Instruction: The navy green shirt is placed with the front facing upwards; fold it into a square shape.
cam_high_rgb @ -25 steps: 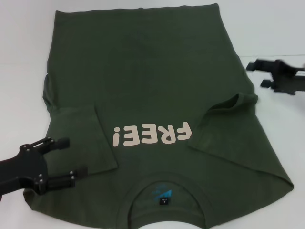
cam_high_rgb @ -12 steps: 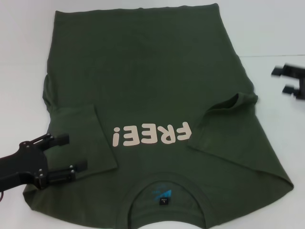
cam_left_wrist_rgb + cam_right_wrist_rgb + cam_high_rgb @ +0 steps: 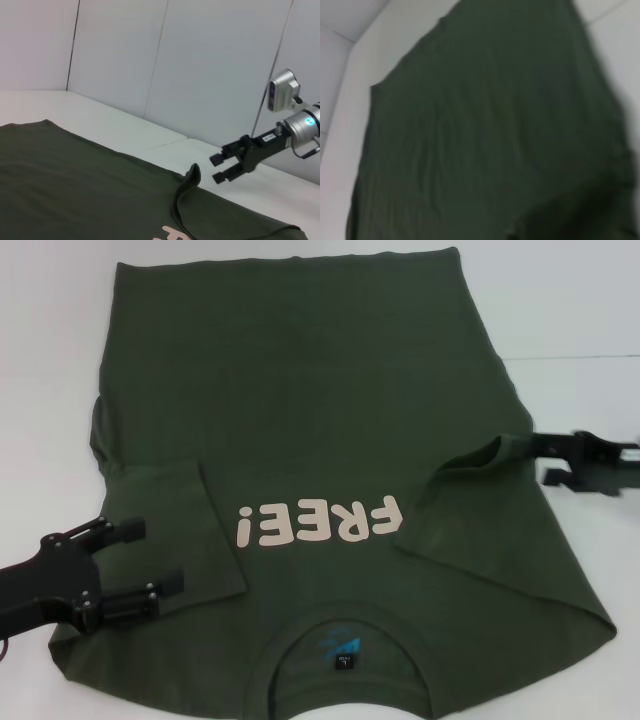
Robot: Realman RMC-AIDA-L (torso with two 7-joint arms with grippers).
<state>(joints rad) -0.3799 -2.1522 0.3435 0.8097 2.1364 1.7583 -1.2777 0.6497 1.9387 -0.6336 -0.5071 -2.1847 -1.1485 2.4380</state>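
The navy green shirt (image 3: 320, 440) lay flat on the white table (image 3: 580, 330), front side up, with the collar (image 3: 345, 635) near the robot and the hem at the far side. The pink lettering (image 3: 318, 521) was in the middle of the chest. Both sleeves were already folded inward over the body. The left sleeve (image 3: 190, 530) lay flat, while the right sleeve (image 3: 490, 455) had its end standing up a little as a raised fold; this fold was also visible in the left wrist view (image 3: 187, 187). On the left, on the right and beyond the hem there was bare table, so the arms had free room on those sides. The near edge of the shirt went out of the head view.

The left gripper (image 3: 145, 558) was over the near left corner of the shirt and the folded left sleeve. Its two fingers were spread apart and nothing was between them. They did not touch the cloth.

The right gripper (image 3: 535, 458) was at the right edge of the shirt, just beside the raised end of the right sleeve. In the left wrist view the same gripper (image 3: 217, 167) had its fingers apart with an empty gap, close to the fold but not closed on it.

The right wrist view showed only the green cloth (image 3: 485, 130) and some table (image 3: 350, 20) around it.
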